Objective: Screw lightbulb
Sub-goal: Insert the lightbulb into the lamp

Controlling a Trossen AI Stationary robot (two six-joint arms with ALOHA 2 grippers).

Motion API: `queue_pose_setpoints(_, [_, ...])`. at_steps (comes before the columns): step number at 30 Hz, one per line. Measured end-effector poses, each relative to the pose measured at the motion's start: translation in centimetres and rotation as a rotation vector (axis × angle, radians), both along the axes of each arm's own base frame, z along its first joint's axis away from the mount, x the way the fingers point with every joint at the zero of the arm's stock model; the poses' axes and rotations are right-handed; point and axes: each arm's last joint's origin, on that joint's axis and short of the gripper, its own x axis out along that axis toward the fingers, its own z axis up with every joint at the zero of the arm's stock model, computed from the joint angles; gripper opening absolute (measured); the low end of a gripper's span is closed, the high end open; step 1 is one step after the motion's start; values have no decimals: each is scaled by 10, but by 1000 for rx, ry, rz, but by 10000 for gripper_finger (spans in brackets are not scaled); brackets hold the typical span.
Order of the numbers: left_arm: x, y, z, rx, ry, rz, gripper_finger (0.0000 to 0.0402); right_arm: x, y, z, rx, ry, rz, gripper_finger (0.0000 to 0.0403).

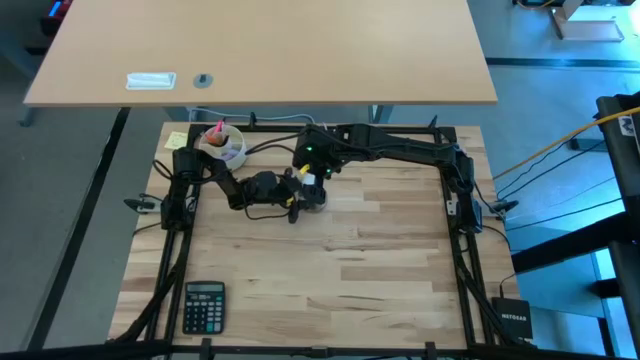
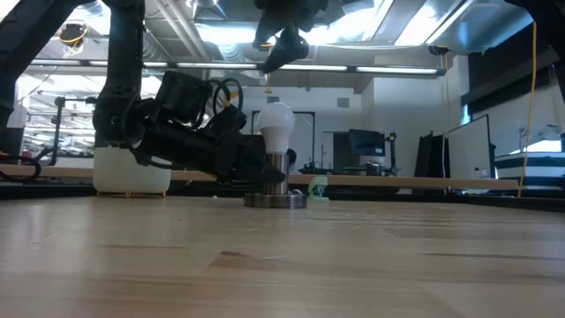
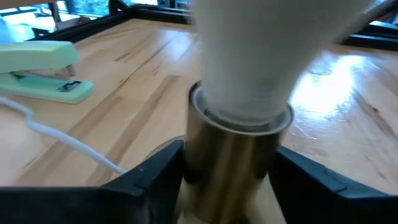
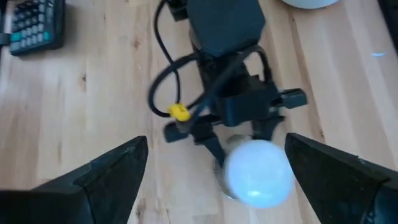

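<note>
High view, left to right. A calculator (image 1: 204, 306) lies on the wooden table (image 1: 380, 270) near its front left corner. A white cup (image 1: 226, 146) holding small items stands at the back left, beside the left arm's base. The left arm reaches across to the table's middle, where the left gripper (image 1: 297, 200) meets the socket.

Low view. The left gripper (image 2: 256, 170) lies low and level with the table, its fingers clenched on the metal socket (image 2: 275, 173), which rises from a round grey base (image 2: 275, 200). The lightbulb (image 2: 275, 128) stands upright in the socket, white globe uppermost. A pale green stapler (image 2: 318, 189) lies just beside the base, on its far side.

Left wrist view. The two dark fingers (image 3: 149, 177) press against either side of the socket (image 3: 227, 162); the lightbulb (image 3: 249, 56) sits in its mouth. The stapler (image 3: 40, 71) lies on the table, with a thin white cord (image 3: 68, 146) lying near it.

Right wrist view. The right gripper (image 4: 214, 177) hovers above the lightbulb (image 4: 258, 173), its fingers (image 4: 112, 174) spread wide and apart from the glass, released. Below, the left gripper (image 4: 239, 140) grasps the socket under the bulb; the calculator (image 4: 34, 25) lies well apart.
</note>
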Motion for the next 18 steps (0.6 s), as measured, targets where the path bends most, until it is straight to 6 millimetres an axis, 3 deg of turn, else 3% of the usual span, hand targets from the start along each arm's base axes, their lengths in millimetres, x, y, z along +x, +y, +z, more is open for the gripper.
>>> queue_pose_setpoints(7, [2, -6, 0, 21, 2, -50, 167, -5, -3, -7, 24, 88, -51, 381])
queue_pose_setpoints(18, [31, -27, 2, 56, 24, -144, 194, -16, -1, -14, 9, 227, -62, 381])
